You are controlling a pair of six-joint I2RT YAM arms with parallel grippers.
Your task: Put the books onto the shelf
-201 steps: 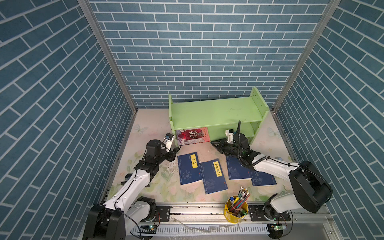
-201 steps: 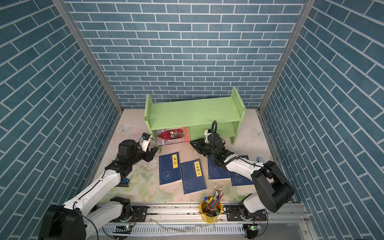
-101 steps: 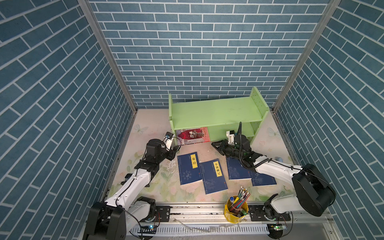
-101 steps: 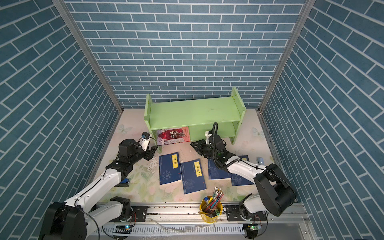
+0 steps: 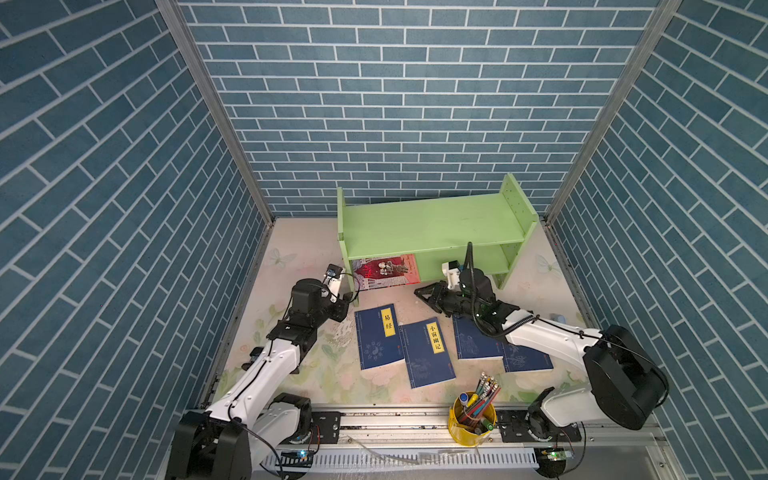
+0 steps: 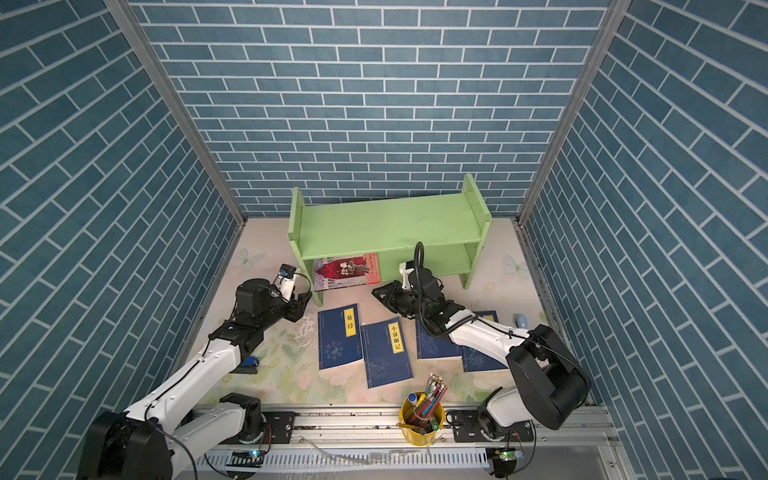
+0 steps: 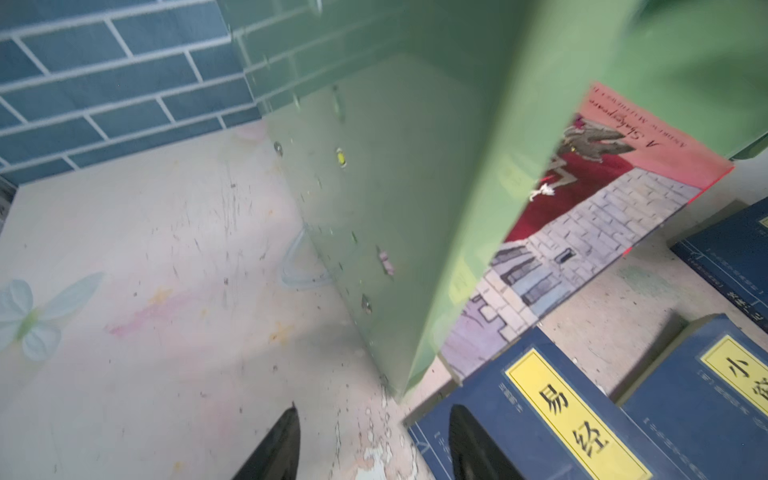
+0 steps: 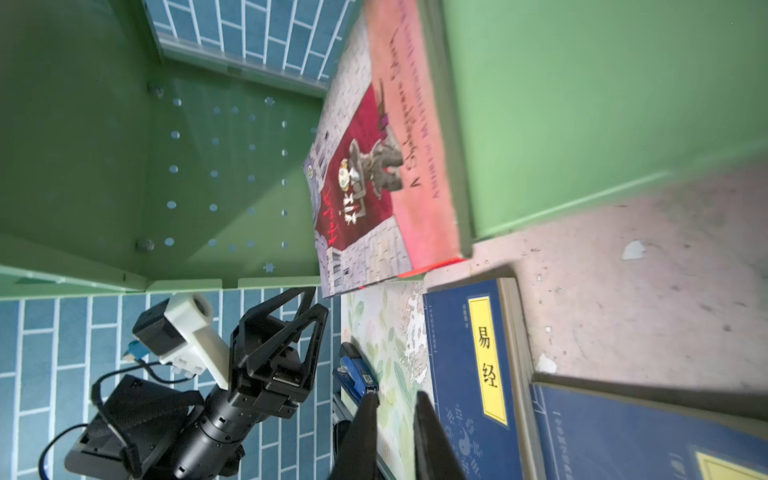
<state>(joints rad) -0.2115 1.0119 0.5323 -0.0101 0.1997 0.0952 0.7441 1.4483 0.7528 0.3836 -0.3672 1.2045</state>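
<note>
**Figure.** Two-arm bench, read from the front rail back to the wall.

Nearest stands a yellow cylindrical cup of coloured pens (image 5: 471, 417), clear of the work. Behind it, four thin dark-navy paperbacks lie flat, cover up, in a rough row on the floral-printed tabletop (image 5: 332, 376). They are one labelled 易经 (image 5: 377, 338), one just beside it (image 5: 428, 353), a third (image 5: 473, 344) and a fourth (image 5: 525, 358). The last two are partly under the right arm. None is shelved yet.

The left gripper (image 7: 374, 432) hovers low at the front foot of the rack's left side panel. Its fingers are about half spread and hold nothing. One finger is over bare tabletop, the other over a corner of the 易经 book.

The right gripper (image 8: 395, 415) points along the rack's front. Its fingers are drawn to a narrow slit and are likewise empty, probably so that they act as a pusher and not a clamp.

Both aim at the red-and-grey illustrated paperback (image 5: 384, 270). It appears to lie flat on the lower tier at its left end, with its front edge overhanging. The likely step is sliding it fully in.

The light-green wooden two-tier shelf (image 5: 428, 220) has a bare upper tier. It stands near the blue brick-patterned back wall (image 5: 395, 104).
</note>
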